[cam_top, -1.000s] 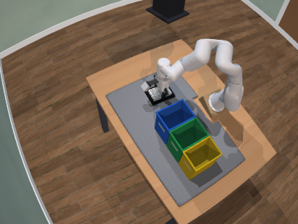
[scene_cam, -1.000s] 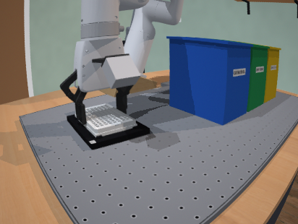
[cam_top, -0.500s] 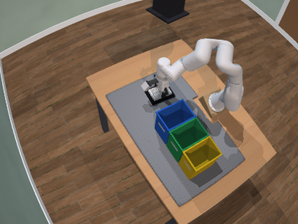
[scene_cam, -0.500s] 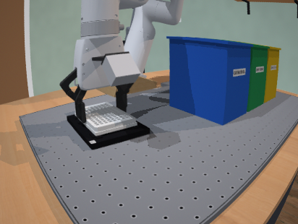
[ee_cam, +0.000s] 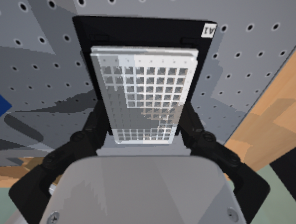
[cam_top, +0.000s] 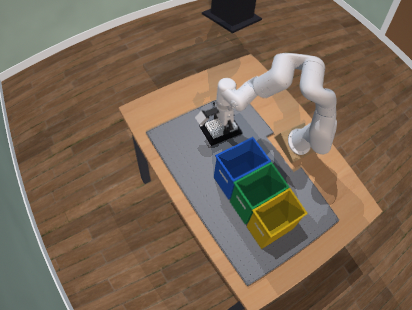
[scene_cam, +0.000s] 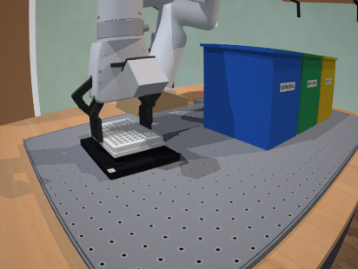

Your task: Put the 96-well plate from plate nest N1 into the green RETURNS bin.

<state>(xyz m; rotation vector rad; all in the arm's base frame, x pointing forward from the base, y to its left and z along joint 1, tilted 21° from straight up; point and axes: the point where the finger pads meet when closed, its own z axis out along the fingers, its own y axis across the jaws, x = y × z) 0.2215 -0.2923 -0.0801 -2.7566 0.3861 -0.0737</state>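
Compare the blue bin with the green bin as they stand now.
The blue bin stands nearest the plate nest and the gripper; the green bin sits in the middle of the row. Blue has one neighbour, green has two. Both are upright, open-topped, and carry a small sign on a short wall.
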